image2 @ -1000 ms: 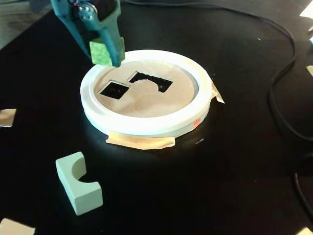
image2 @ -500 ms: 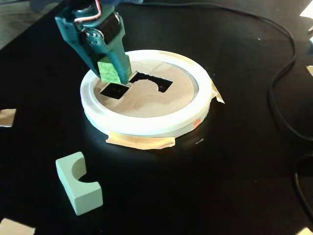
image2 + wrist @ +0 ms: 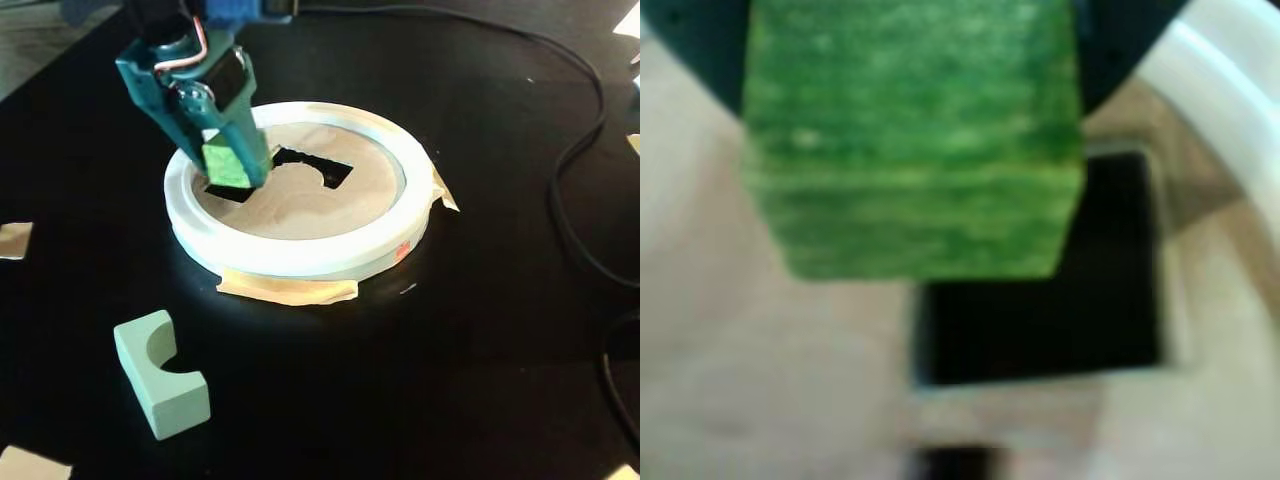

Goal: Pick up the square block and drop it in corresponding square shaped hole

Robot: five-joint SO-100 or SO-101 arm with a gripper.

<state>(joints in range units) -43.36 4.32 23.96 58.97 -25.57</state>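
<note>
Lower now than before, the gripper (image 3: pixel 232 165) has come down over the round board (image 3: pixel 320 205). Its fingers are clamped on the square block (image 3: pixel 227 166), bright green with grainy stripes. It hangs right over the square shaped hole (image 3: pixel 1080 320).

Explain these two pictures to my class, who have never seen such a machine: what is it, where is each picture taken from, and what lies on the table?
This is a small teal robot arm ending in a two-finger claw. One picture comes from a camera standing beside the black table; the blurry close-up comes from a camera on the arm's wrist. The claw holds a green cube, seen large in the wrist view, just above a square hole in a tan round board with a white ring. A pale notched block lies nearby, untouched.
</note>
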